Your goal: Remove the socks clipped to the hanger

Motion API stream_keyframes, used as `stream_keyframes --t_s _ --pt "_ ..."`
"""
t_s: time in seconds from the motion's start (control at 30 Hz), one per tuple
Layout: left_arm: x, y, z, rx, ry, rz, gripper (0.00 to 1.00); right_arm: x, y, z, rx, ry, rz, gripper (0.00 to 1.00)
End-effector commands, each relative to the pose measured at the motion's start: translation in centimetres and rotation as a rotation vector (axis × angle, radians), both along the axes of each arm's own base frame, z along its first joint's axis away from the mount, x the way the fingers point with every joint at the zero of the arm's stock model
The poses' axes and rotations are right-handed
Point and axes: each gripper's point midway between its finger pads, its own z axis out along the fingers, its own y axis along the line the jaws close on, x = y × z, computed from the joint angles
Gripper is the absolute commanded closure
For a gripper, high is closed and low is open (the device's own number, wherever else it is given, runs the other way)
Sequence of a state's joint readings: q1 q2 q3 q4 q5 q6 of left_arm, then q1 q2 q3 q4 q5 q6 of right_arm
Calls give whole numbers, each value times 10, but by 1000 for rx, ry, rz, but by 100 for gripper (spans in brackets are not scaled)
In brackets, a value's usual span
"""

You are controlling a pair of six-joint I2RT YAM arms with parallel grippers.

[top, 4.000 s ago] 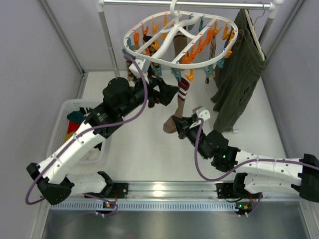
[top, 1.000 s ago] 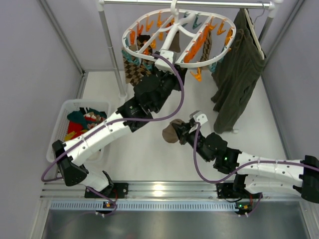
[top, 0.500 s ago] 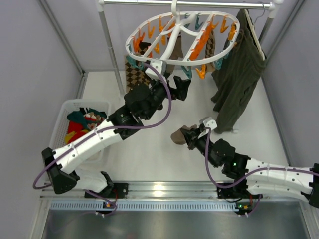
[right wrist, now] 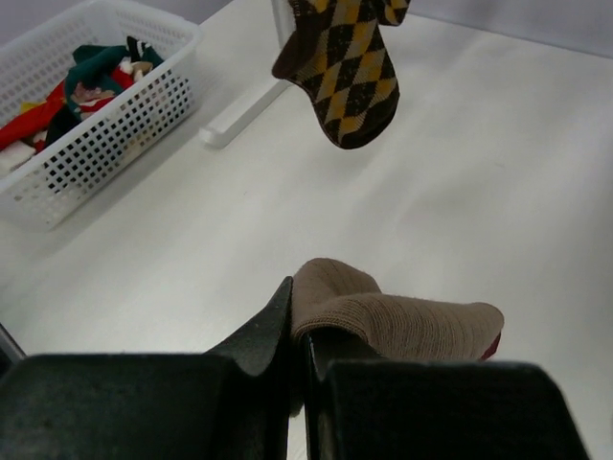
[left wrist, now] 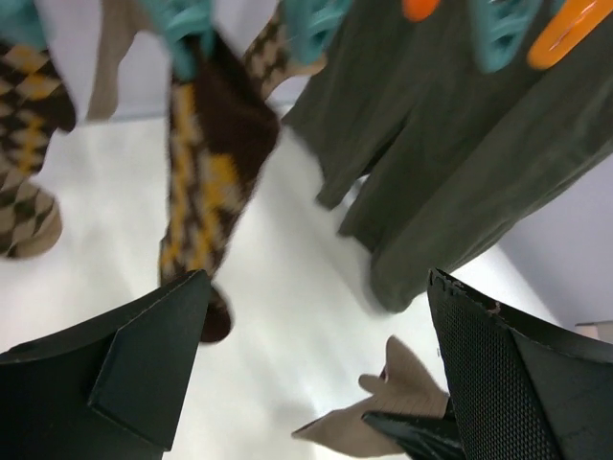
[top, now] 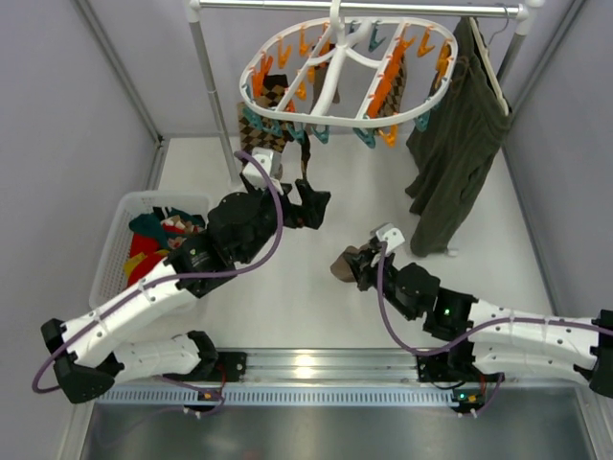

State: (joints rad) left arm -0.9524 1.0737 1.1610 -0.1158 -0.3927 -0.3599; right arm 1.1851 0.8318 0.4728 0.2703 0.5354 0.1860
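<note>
The left jaws gape wide and empty below the white oval hanger, where argyle socks hang clipped, while the right jaws are clamped tight on a tan sock low over the worktop.

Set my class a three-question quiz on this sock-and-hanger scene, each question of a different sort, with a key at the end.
1. True or false: the left gripper is open and holds nothing.
2. Pick one. The right gripper is shut on: A, a brown sock; B, an orange peg; C, the olive garment.
3. Fill the gap: the clip gripping the dark argyle sock is ____ in colour.

Key: 1 true. 2 A. 3 teal.
</note>
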Motion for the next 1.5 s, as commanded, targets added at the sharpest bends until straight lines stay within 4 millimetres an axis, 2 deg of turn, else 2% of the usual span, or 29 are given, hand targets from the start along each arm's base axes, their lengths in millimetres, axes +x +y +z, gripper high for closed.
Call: stream_keyframes --t_s 0.0,0.1,0.13,0.2,0.23,0.27,0.3,0.33,0.4,0.43,0.47,0.63,0.7,0.73,0.8,0.87,0.9,0.93,1.03,1.07,1.1,1.2,1.27,1.3,1.33,1.37,1.4,1.43,1.47 --pt "-9 41 -13 53 86 118 2 -13 36 22 28 7 133 100" --pt "-20 79 -13 82 141 219 2 -19 70 29 25 18 241 100" --pt "-25 94 -12 83 155 257 2 -21 82 43 51 10 274 100" --pt "-31 136 -21 116 199 416 2 -29 109 37 37 35 364 100" --pt "-34 153 -14 107 194 472 2 -29 123 56 71 18 391 100" --pt "-43 176 -16 135 203 522 2 -33 141 45 46 40 441 100" --pt "-45 198 -11 111 192 626 2 -35 152 48 44 39 467 100" --pt "-50 212 -8 105 189 669 2 -36 168 71 79 16 496 100" --pt "-64 250 3 89 178 774 1 -43 201 58 48 40 579 100" --pt "-69 260 8 77 172 796 1 -43 215 80 85 17 605 100" --pt "-76 273 18 47 156 811 1 -42 234 65 72 42 630 100" --pt "-86 293 42 42 113 818 1 -31 313 73 74 13 728 100" --pt "-88 298 52 50 97 824 1 -30 333 70 53 14 764 100" --pt "-89 300 55 49 93 824 2 -26 344 98 85 -42 773 100" --pt "-92 304 62 46 82 824 1 -18 367 73 39 -30 785 100" --pt "-95 310 65 42 73 830 1 -7 389 82 58 -80 793 100" --pt "-96 311 67 48 69 831 2 -3 396 109 105 -127 790 100" --pt "-96 313 67 51 67 830 1 5 407 88 88 -124 786 100" --pt "-97 313 63 76 67 821 1 28 429 76 110 -141 762 96" --pt "-96 309 62 80 72 804 1 35 433 72 121 -141 756 90" --pt "-96 307 61 81 74 793 1 41 436 79 148 -151 747 46" --pt "-95 302 54 105 83 769 1 63 435 47 105 -117 706 1" --pt "-93 298 49 130 88 756 1 64 425 59 79 -126 677 1" --pt "-93 294 47 132 94 731 1 66 418 40 30 -97 661 1" --pt "-92 291 44 135 100 717 1 64 402 78 56 -131 637 1" --pt "-93 288 43 123 106 705 1 63 392 87 56 -141 622 1" --pt "-93 280 41 109 117 660 1 60 378 55 -10 -95 617 1" --pt "-93 277 39 103 123 642 1 52 354 102 41 -142 605 1" --pt "-93 274 37 96 128 631 1 48 340 112 64 -162 598 1"
